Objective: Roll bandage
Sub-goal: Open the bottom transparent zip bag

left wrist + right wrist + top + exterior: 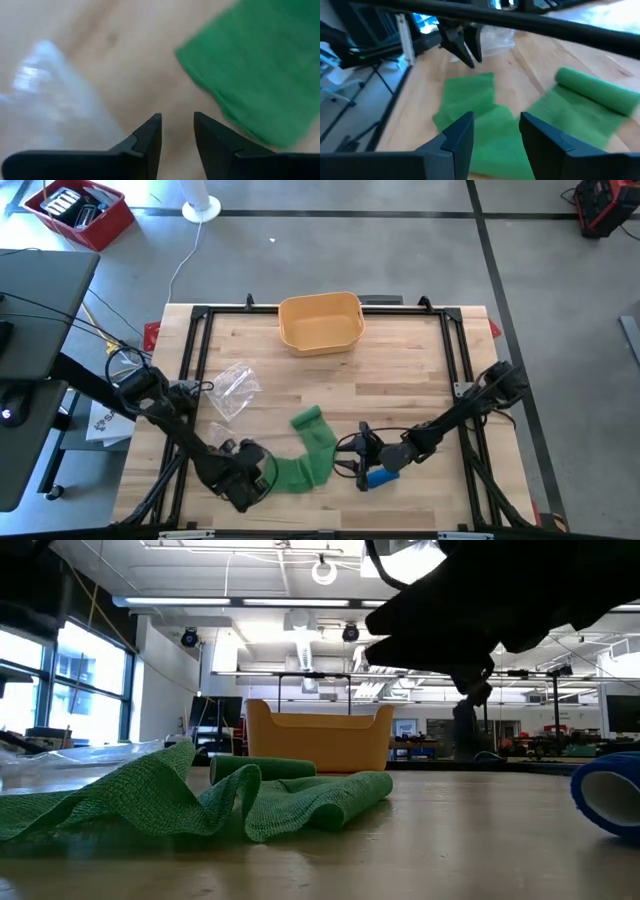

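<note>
A green bandage (305, 452) lies slack and partly unrolled on the wooden table. Its rolled end (307, 418) points toward the far side, and its flat free end (290, 476) lies near the front edge. The low view shows it rumpled in folds (200, 802). My left gripper (263, 471) is open just left of the free end, above the table, with the green cloth (255, 75) ahead of its fingers. My right gripper (348, 458) is open just right of the bandage, facing it (485, 125), with the rolled end (597, 92) off to one side.
A blue tape roll (383, 477) lies under my right gripper's wrist and also shows in the low view (610, 790). A clear plastic bag (232, 388) lies left of the bandage. A yellow basket (320, 322) stands at the far middle. A black frame (195, 360) borders the table.
</note>
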